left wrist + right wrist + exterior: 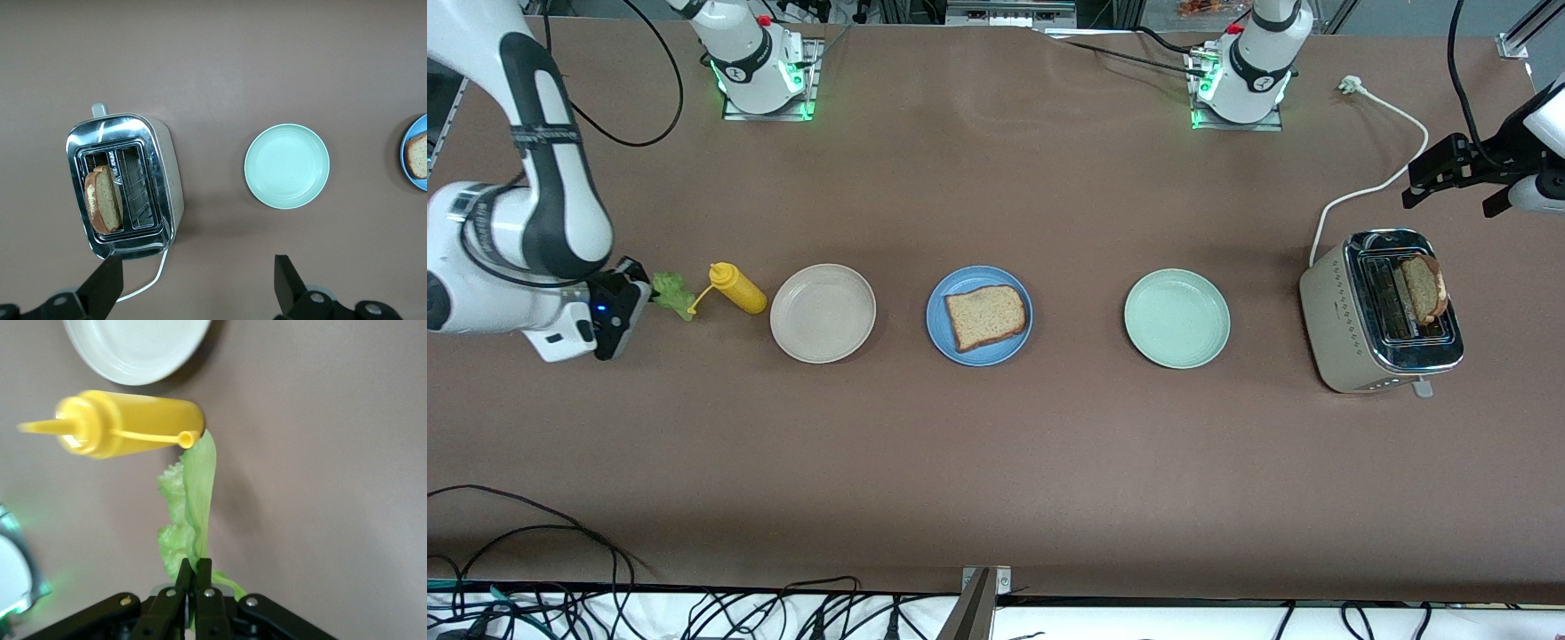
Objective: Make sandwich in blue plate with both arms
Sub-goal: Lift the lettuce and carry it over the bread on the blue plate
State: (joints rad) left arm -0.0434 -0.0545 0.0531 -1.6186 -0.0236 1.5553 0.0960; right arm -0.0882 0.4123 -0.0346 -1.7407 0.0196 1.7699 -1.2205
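We have one slice of toasted bread (985, 317) lying flat on the blue plate (938, 327) in the middle of the table, so the base of the sandwich is down. Left to go, as we read it: the lettuce onto that slice, then the second slice on top.

Our right gripper (195, 577) is low over the table at the right arm's end, fingers pressed together on the stem end of the lettuce leaf (190, 503), a thin, crinkled, pale green piece that reaches up to touch the tethered cap of the yellow squeeze bottle (737, 287), which stands upright beside the cream-white plate (823, 313).

Our left gripper (200, 283) hangs spread wide and empty over the table beside the toaster (1376, 311), a shiny chrome-topped box with beige sides. The second slice (1423, 289), brown and speckled with a darker crust, stands upright in one slot. Between toaster and blue plate sits the smooth mint-green plate (1176, 318).
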